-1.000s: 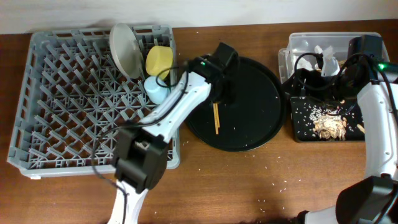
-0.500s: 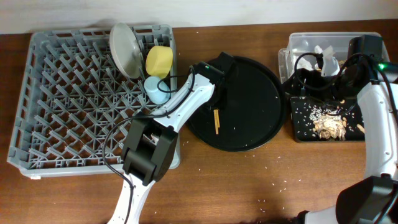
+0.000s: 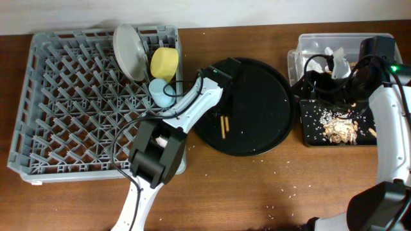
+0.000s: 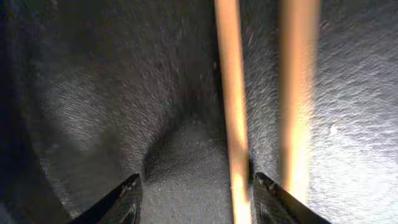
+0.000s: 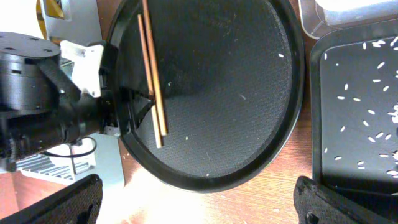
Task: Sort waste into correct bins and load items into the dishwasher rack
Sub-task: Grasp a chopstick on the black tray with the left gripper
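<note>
Chopsticks (image 5: 157, 81): thin, tan, side by side

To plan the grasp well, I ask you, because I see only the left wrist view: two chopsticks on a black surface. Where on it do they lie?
Observer: The chopsticks lie side by side on the left part of the round tray, near its rim.
Operator: Thank you. Is the right arm close to them?
Observer: No. The right arm is at the tub, apart from the round tray.
Operator: Good. What stands already in the rack?
Observer: A plate, a bowl and a blue cup, all in the corner of the rack nearest the round tray.
</note>
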Available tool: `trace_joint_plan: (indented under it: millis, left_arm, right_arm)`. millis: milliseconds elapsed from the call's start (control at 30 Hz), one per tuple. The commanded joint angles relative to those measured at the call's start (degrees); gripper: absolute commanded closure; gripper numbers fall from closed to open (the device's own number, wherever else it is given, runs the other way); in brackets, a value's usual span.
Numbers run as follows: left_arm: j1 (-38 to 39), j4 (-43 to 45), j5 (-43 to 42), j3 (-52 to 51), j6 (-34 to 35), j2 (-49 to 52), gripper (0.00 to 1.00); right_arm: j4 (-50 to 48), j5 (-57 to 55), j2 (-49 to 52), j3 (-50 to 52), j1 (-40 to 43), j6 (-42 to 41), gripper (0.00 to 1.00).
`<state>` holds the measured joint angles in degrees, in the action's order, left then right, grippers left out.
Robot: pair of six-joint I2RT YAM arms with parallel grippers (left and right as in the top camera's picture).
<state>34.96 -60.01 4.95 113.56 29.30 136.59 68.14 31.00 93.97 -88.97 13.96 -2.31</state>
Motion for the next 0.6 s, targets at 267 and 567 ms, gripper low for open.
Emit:
trace_joint_plan:
  millis: [267, 567]
  left_arm:
    - [0.7, -0.04, -2.49, -0.13, -0.46, 2.95, 0.38]
    - [0.98, 0.59, -2.19, -0.04, -0.46, 2.93, 0.99]
  right_arm:
    - [0.02, -0.46, 0.15, 0.2, -0.07, 0.57, 0.01]
    - [0.0, -0.46, 0.15, 0.2, -0.07, 0.57, 0.02]
